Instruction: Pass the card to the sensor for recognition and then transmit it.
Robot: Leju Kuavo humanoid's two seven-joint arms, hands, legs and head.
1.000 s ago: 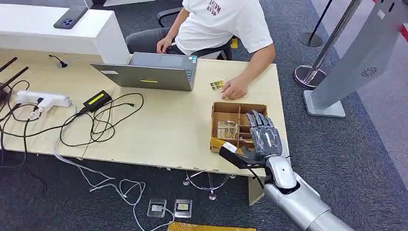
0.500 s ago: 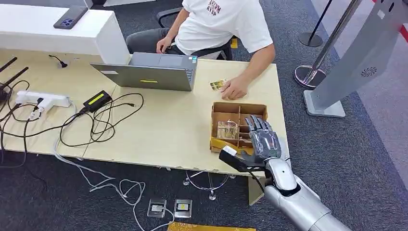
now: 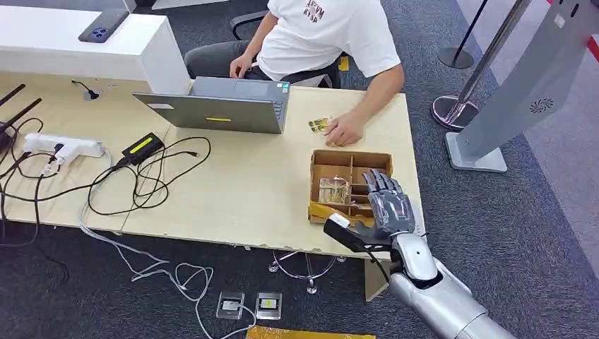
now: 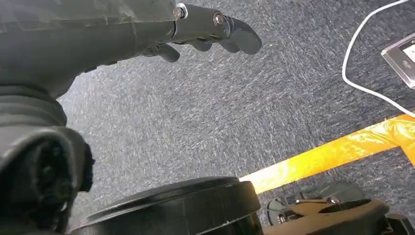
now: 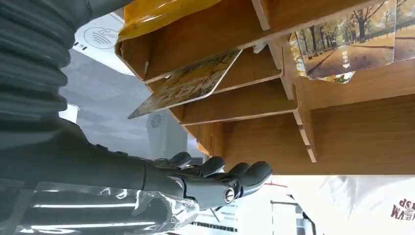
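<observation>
Cables sprawl across the left part of the wooden desk, running from a white power strip and a black adapter. Further right an open grey laptop faces a seated person in a white T-shirt, whose hand rests on the desk just beside a small card. Near the desk's right front corner stands a wooden divided box; one compartment holds picture cards. In the right wrist view an autumn-tree card leans tilted in one slot of the box, and more tree cards sit in a neighbouring slot.

At the box's right side hovers the right robot hand, fingers spread and stretched out over the compartments, thumb set wide toward the desk's front edge; it holds nothing. On the carpet past the desk stands a grey sensor kiosk, with stanchion posts beside it.

The left robot hand hangs above grey carpet crossed by yellow tape; its fingers lie loosely extended and empty.
</observation>
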